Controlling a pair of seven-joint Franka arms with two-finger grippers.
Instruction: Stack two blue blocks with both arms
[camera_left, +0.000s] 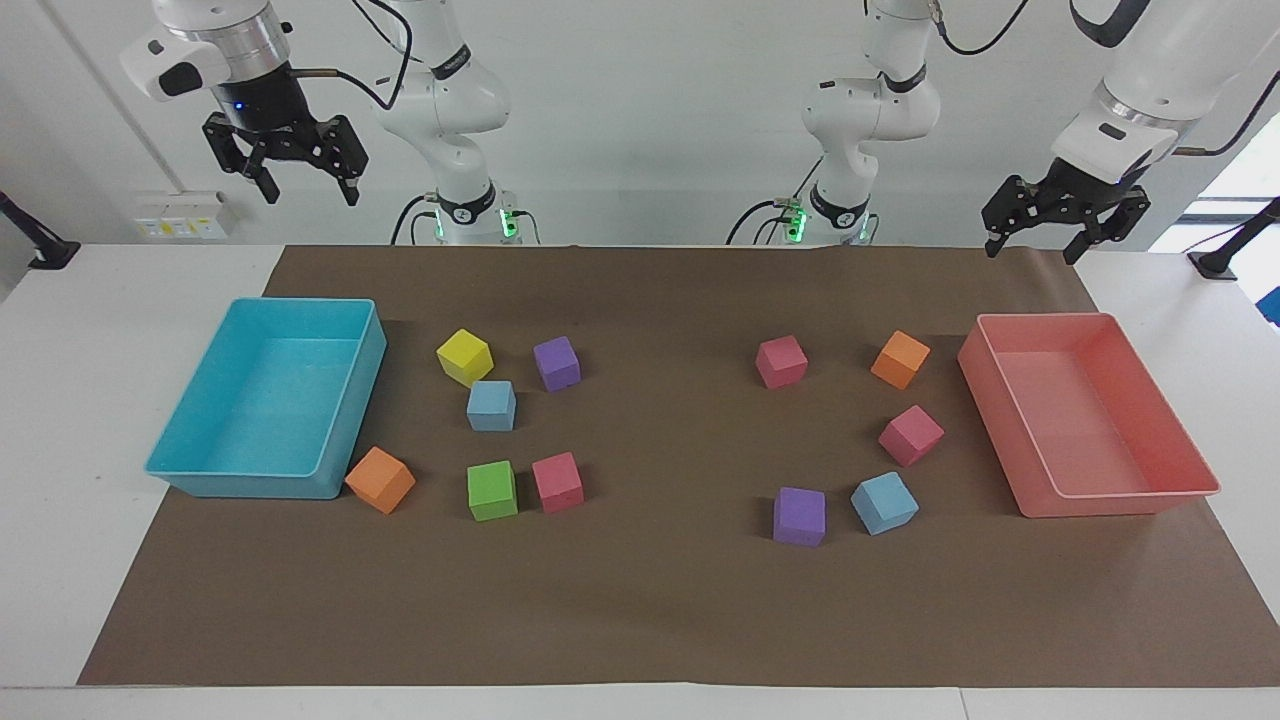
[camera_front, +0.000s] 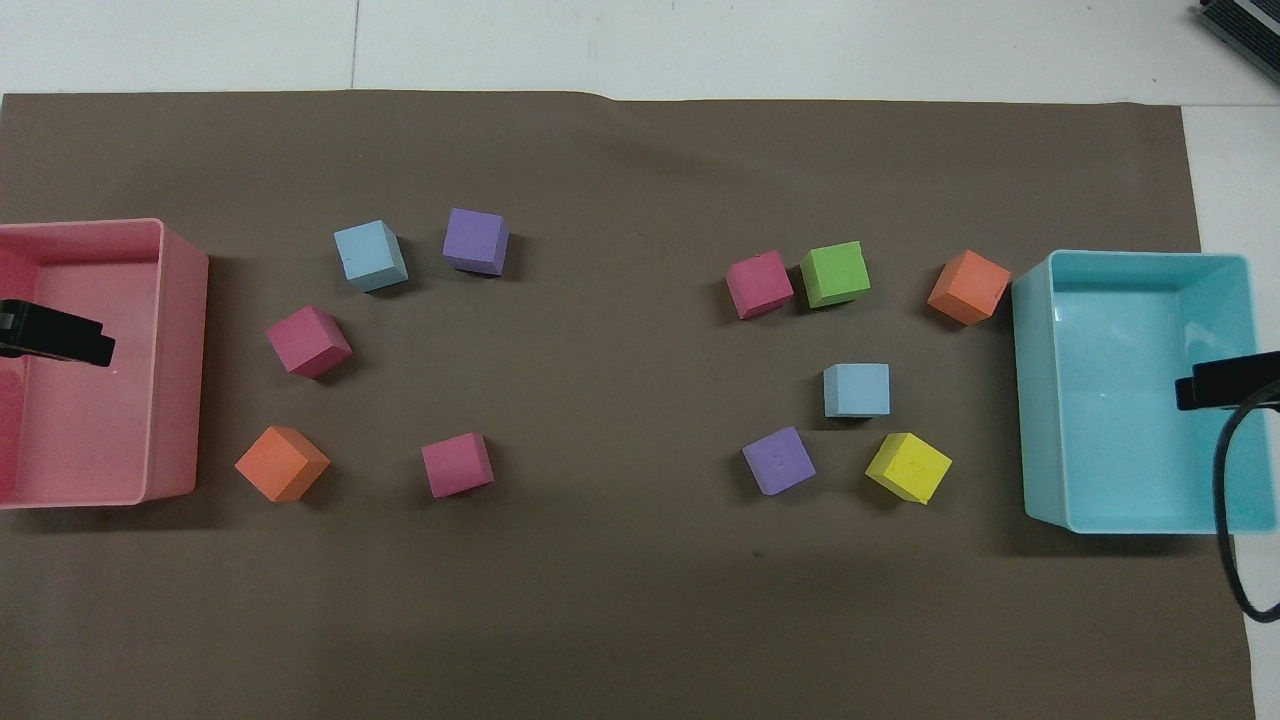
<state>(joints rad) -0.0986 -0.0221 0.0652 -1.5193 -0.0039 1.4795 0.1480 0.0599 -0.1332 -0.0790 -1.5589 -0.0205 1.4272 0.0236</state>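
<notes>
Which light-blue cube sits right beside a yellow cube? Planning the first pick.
The light sky-blue matte cube toward the right arm's end; the other blue cube neighbours a purple cube.

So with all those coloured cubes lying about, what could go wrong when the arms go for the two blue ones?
Both grippers, left gripper and right gripper, hang open and high. Risks:
1. The blue block nearly touches the yellow cube; a descending finger may knock it.
2. The other blue block sits turned beside a purple cube, so a finger could land on that cube.
</notes>
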